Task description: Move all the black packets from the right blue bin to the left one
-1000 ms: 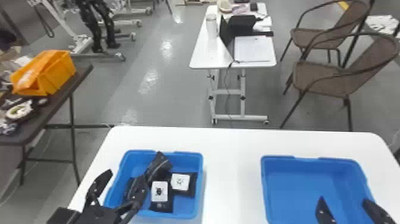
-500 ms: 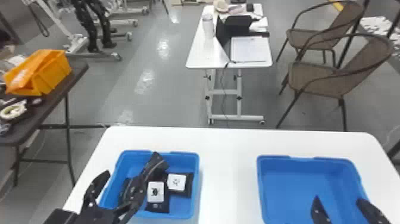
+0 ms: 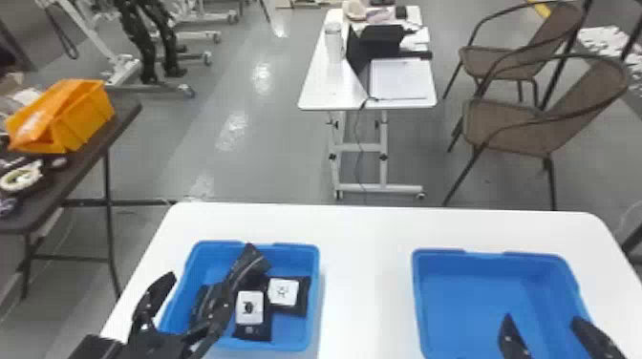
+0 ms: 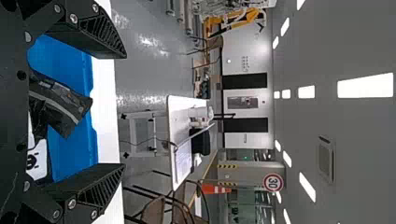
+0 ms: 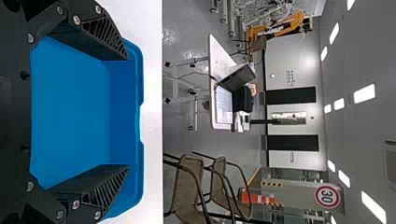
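In the head view, my left gripper stands open over the left part of the left blue bin, nothing between its fingers. Several black packets lie piled in that bin, two with white labels: one packet near the middle, another at its right. My right gripper is open above the bare right blue bin. In the left wrist view, the left gripper is spread wide, a black packet beyond it. The right wrist view has the right gripper wide apart over the blue floor.
Both bins rest on a white table with a bare strip between them. A dark side table with an orange bin is at the left. Farther back are a small white desk and brown chairs.
The whole head view has shifted slightly left, bins and grippers together. Both grippers remain open over their bins, and the packets look unmoved within theirs.
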